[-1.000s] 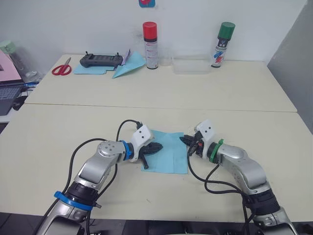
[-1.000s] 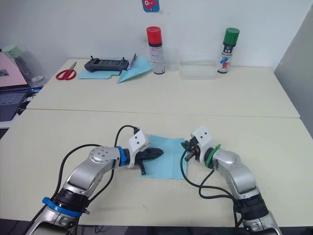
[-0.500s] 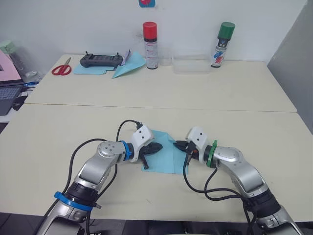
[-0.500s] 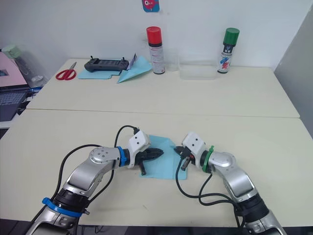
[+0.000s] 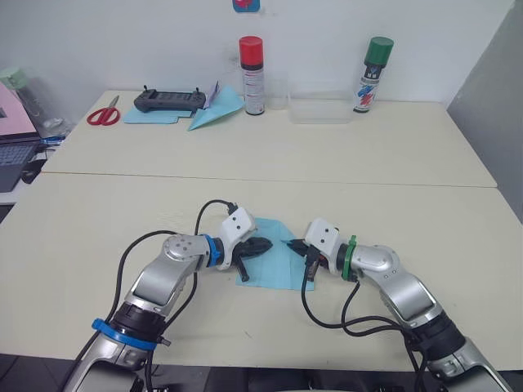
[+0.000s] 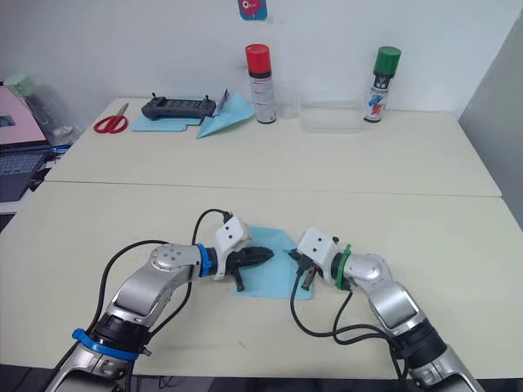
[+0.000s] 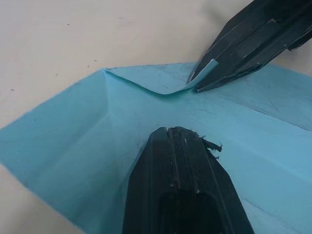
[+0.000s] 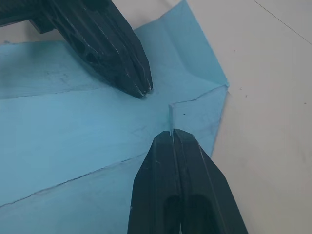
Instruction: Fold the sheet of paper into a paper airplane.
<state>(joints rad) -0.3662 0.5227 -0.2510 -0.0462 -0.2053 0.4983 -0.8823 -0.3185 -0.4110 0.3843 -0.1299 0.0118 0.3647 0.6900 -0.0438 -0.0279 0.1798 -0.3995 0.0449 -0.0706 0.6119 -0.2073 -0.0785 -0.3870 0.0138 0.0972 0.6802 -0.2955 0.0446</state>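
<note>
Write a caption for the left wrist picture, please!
Right gripper folds the paper's corner over while left gripper pins it.

You have two shiny silver arms with smooth, rounded shells. Your left arm wears a blue ring near the wrist and another blue ring lower down. Your right arm wears a green ring near the wrist. Each wrist ends in a small white box, and black cables loop out from the boxes along the arms. The left gripper [image 5: 260,245] and the right gripper [image 5: 291,242] have black fingers with fine ridges, tapering to a point.
</note>
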